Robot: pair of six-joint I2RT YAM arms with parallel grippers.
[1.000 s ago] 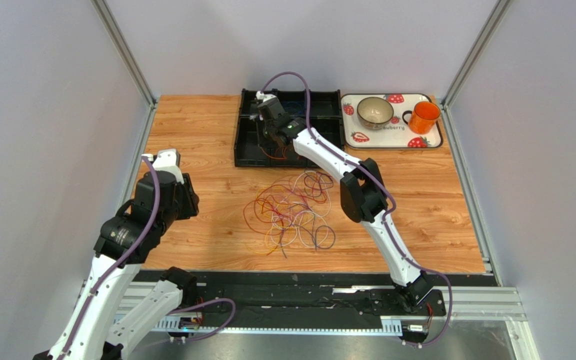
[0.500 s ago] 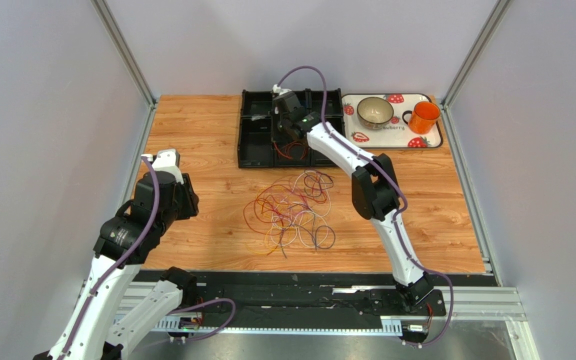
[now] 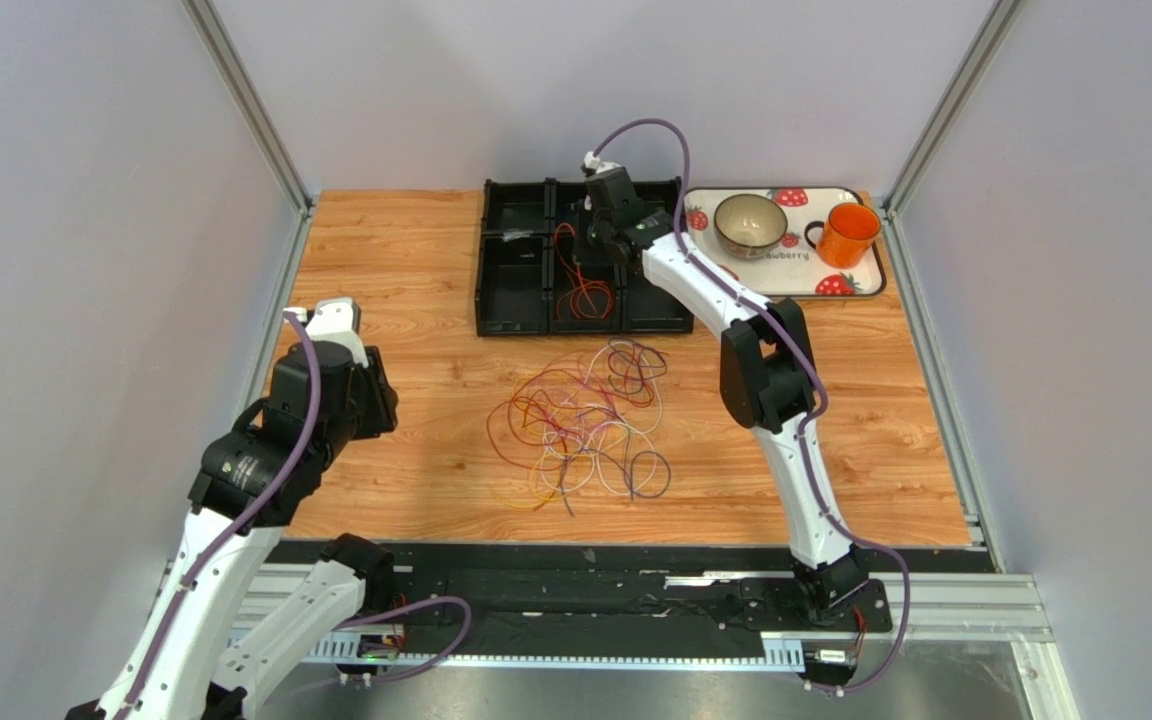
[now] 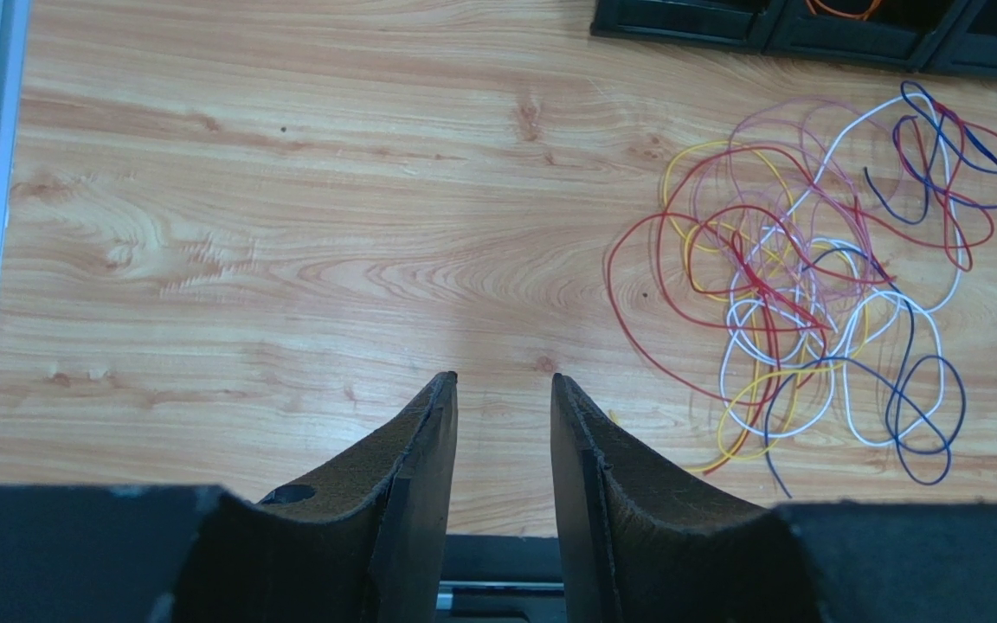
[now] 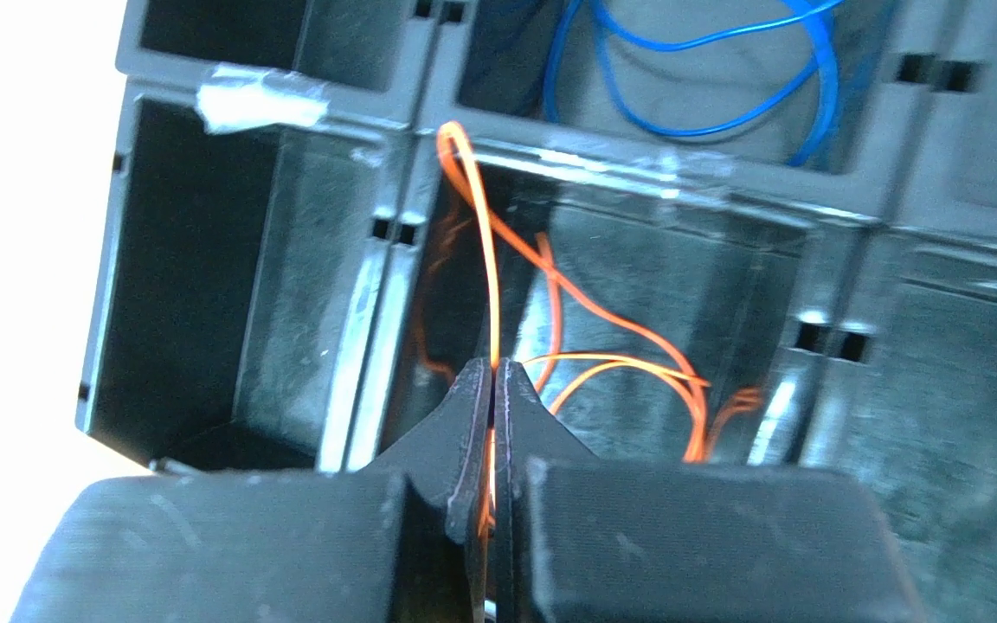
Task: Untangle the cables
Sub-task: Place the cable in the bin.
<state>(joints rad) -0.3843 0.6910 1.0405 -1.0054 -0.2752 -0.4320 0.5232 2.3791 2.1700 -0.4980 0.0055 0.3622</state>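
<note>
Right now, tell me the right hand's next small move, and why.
Probably open the right hand and let go. It is shut on the thin orange cable above a compartment of the black plastic divided tray, and most of that cable's loops already lie inside it, separate from the thin blue cable next door.

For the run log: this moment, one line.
right end effector shut on orange cable over black bin | left end effector open, empty | tangle on table

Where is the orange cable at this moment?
Top view: the orange cable hangs in the middle near compartment of the black tray, pinched by the right pincer.
</note>
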